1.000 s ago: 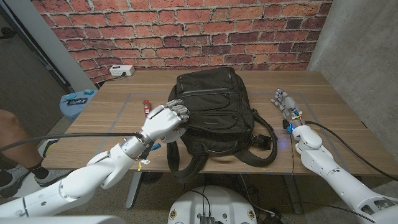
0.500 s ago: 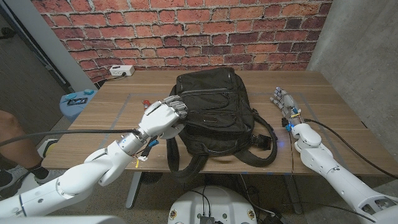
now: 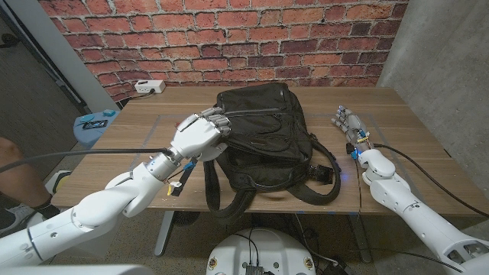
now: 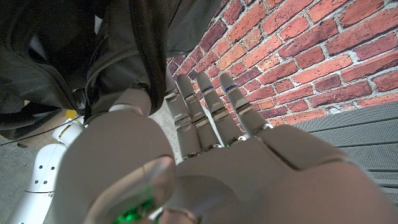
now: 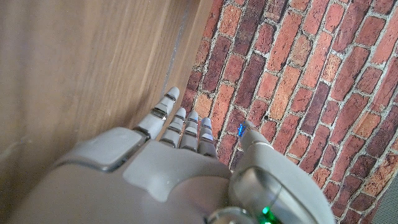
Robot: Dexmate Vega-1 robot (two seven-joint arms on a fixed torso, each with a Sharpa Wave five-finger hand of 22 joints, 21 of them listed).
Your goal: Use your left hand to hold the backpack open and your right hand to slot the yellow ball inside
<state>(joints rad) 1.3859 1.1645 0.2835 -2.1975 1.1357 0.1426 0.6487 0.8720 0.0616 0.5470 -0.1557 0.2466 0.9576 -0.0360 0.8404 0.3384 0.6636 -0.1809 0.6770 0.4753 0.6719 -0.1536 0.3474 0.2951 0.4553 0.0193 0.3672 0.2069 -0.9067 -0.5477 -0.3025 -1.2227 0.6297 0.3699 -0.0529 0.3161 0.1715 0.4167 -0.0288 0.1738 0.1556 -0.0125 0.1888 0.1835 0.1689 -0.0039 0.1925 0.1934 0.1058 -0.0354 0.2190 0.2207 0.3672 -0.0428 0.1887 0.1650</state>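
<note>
Black fabric backpack (image 3: 263, 137) on wooden table (image 3: 412, 145): left hand (image 3: 199, 136) fingers curled at its zipper edge, grip unconfirmed; right hand (image 3: 349, 125) open, empty, waiting.

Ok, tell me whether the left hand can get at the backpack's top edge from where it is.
Probably yes. The left hand is already at the backpack's left side, fingers against the black fabric near the top, with nothing between them. Whether it grips the fabric cannot be told.
</note>
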